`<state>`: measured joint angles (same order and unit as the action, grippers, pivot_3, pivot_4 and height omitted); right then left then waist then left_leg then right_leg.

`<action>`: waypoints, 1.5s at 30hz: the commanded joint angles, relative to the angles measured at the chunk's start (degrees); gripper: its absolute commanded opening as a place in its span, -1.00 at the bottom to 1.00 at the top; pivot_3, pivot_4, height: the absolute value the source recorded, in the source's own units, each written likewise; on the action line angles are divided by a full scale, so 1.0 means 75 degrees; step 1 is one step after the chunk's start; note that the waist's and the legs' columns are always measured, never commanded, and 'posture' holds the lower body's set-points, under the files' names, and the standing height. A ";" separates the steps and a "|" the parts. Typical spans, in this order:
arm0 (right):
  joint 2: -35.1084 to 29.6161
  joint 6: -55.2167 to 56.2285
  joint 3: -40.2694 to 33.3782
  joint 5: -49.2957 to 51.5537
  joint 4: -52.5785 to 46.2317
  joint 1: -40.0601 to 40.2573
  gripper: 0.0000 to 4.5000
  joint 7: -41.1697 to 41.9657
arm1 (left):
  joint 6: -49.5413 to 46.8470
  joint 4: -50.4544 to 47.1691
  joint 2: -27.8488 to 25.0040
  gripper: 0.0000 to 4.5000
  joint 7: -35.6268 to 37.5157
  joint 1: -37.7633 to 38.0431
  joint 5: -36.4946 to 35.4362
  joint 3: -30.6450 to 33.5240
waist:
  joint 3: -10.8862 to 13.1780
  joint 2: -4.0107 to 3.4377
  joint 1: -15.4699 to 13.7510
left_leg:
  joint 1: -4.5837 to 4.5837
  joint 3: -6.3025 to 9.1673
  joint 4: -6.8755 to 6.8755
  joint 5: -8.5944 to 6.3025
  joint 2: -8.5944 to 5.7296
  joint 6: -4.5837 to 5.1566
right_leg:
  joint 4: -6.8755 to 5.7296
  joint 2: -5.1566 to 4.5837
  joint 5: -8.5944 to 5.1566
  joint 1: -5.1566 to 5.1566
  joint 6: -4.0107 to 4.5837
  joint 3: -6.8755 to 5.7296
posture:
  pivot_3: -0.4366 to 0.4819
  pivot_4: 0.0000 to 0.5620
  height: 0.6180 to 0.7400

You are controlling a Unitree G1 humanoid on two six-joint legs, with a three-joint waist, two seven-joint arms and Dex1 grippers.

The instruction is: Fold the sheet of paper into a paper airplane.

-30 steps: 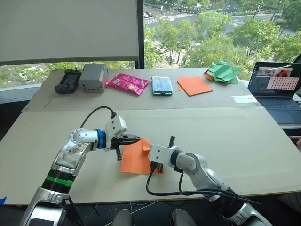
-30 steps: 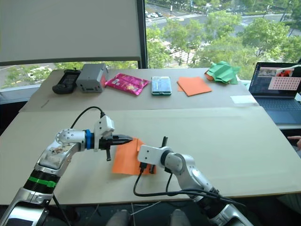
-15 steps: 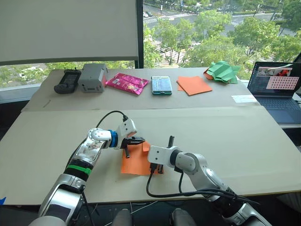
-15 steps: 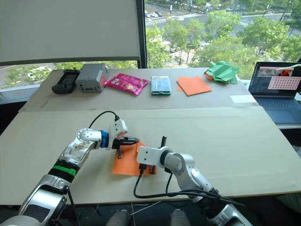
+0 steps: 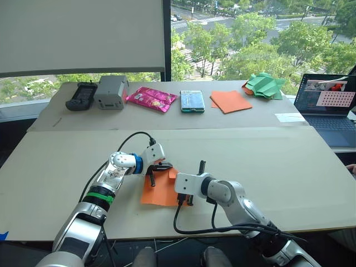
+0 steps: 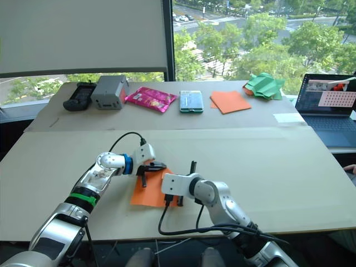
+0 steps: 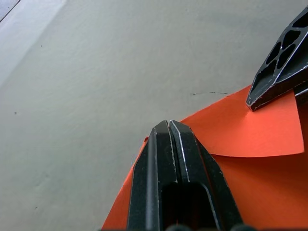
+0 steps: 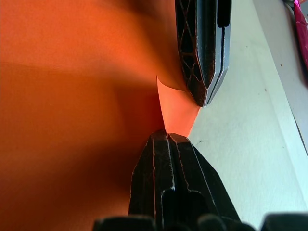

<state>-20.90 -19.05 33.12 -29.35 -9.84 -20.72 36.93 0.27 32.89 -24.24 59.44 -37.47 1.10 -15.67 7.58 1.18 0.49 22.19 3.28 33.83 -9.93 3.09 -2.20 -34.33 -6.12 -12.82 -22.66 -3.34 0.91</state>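
Note:
The orange sheet of paper [image 5: 158, 192] lies flat on the near middle of the table, its far right corner folded over into a small flap [image 7: 250, 134]. My left gripper [image 7: 169, 126] is shut, with its tip resting on the sheet's far edge just left of the flap. My right gripper [image 8: 168, 137] is also shut and lies low over the sheet, its tip at the flap. The two tips nearly meet, with the flap [image 8: 175, 108] curling up between them. No paper airplane shape shows.
Along the far edge of the table lie a black device [image 5: 80, 95], a grey box [image 5: 110, 92], a pink snack bag [image 5: 151, 98], a teal packet [image 5: 192, 100], a smooth orange paper [image 5: 230, 101] and a green paper heap [image 5: 264, 84]. An open laptop [image 5: 325, 105] stands at the right.
My left arm has swung in closer. Its gripper has come down and a little to the right, onto the sheet's far edge by the flap. The right arm has hardly moved.

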 commanded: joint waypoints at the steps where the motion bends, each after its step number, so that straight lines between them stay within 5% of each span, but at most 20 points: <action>1: 0.0047 0.0158 0.0073 -0.0044 -0.0210 -0.0066 -0.98 0.0115 | 0.0051 0.0214 0.0051 -0.99 -0.0027 -0.0023 0.0315 -0.0221 | 0.0000 0.0000 0.0001 | -0.0003 0.0000 0.0000 0.0000 0.0000 0.0000 | 0.0000 0.0000 0.0000 0.0004 0.0000 0.0000 | -0.05 -0.47 0.44; 8: 0.0327 -0.0381 -0.0656 0.0944 -0.0747 0.0011 0.00 0.0582 | 0.0242 0.0279 0.0008 -0.99 -0.0015 0.0078 0.0529 -0.0345 | 0.0000 0.0000 0.0013 | -0.0027 0.0000 -0.0001 -0.0002 0.0001 -0.0002 | 0.0003 0.0000 -0.0001 0.0028 0.0000 -0.0001 | -0.05 -0.47 0.44; 14: 0.1094 -0.1889 -0.1961 0.2623 -0.1137 -0.0310 0.00 0.0832 | 0.0293 0.0228 -0.0007 -0.99 -0.0027 0.0141 0.0570 -0.0369 | 0.0000 -0.0001 0.0023 | -0.0025 0.0002 -0.0001 -0.0001 0.0001 -0.0001 | 0.0003 0.0000 0.0000 0.0033 -0.0001 -0.0002 | -0.05 -0.47 0.44; 20: 0.1243 -0.2365 -0.1790 0.2598 -0.0354 -0.0433 -0.98 0.0258 | 0.0273 0.0112 -0.0030 -0.99 -0.0036 0.0198 0.0570 -0.0372 | -0.0002 -0.0005 0.0016 | -0.0027 0.0002 -0.0003 -0.0003 0.0002 -0.0004 | 0.0004 0.0000 -0.0001 0.0032 0.0001 -0.0004 | -0.05 -0.47 0.44; 45: 0.1525 -0.2625 -0.1178 0.2590 0.1577 -0.0660 -0.98 -0.0320 | 0.0221 -0.0137 -0.0116 -0.99 -0.0075 0.0320 0.0609 -0.0344 | -0.0020 -0.0029 0.0043 | -0.0028 0.0002 -0.0006 -0.0002 0.0001 -0.0002 | 0.0001 -0.0001 -0.0001 0.0028 0.0001 -0.0002 | -0.05 -0.47 0.44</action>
<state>-8.74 -36.23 22.35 -9.92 0.60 -26.42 33.70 2.62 31.56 -24.53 58.19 -36.41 4.15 -16.89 7.43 0.96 0.82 21.98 3.30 33.79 -9.94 3.10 -2.22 -34.32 -6.13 -12.83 -22.45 -3.34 0.89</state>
